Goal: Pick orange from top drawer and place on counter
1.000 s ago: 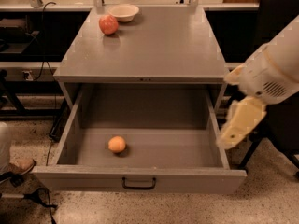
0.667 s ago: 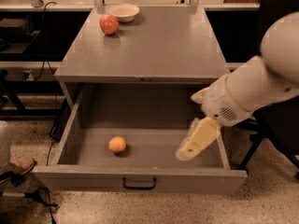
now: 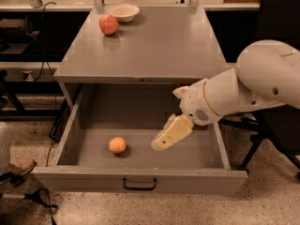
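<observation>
The orange (image 3: 117,145) is small, round and pale orange. It lies on the floor of the open top drawer (image 3: 140,181), left of centre. The drawer is grey metal with a black handle (image 3: 139,185) on its front panel. The grey counter (image 3: 159,36) is the cabinet top above it. My gripper (image 3: 161,141) hangs over the drawer's middle, to the right of the orange and apart from it, pointing down and to the left. The white arm reaches in from the right.
A reddish apple-like fruit (image 3: 108,24) and a pale bowl (image 3: 123,12) stand at the counter's back left. A black chair (image 3: 276,125) is on the right. Cables and a shoe (image 3: 16,167) lie on the floor at the left.
The arm has swung left from beside the drawer's right edge to over the drawer's middle, closer to the orange. The orange has not moved.
</observation>
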`<state>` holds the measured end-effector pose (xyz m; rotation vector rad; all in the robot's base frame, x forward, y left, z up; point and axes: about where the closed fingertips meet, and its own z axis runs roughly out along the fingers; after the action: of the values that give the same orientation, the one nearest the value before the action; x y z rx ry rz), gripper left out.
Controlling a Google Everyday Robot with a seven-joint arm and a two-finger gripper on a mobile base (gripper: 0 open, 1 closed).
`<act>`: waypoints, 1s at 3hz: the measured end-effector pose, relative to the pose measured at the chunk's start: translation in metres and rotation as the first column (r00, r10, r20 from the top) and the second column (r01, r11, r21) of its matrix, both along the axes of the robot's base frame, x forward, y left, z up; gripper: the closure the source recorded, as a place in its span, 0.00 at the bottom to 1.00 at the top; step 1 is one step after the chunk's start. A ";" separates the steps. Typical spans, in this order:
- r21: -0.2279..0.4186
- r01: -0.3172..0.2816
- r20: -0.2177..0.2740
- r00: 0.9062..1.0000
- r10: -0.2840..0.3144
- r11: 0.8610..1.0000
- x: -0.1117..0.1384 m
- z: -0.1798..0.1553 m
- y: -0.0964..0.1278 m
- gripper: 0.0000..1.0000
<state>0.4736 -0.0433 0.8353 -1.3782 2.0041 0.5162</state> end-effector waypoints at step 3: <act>0.083 -0.086 0.075 0.994 0.080 0.993 0.051 -0.072 0.026 0.00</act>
<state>0.5248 -0.0174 0.7628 -1.4121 1.8522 0.5755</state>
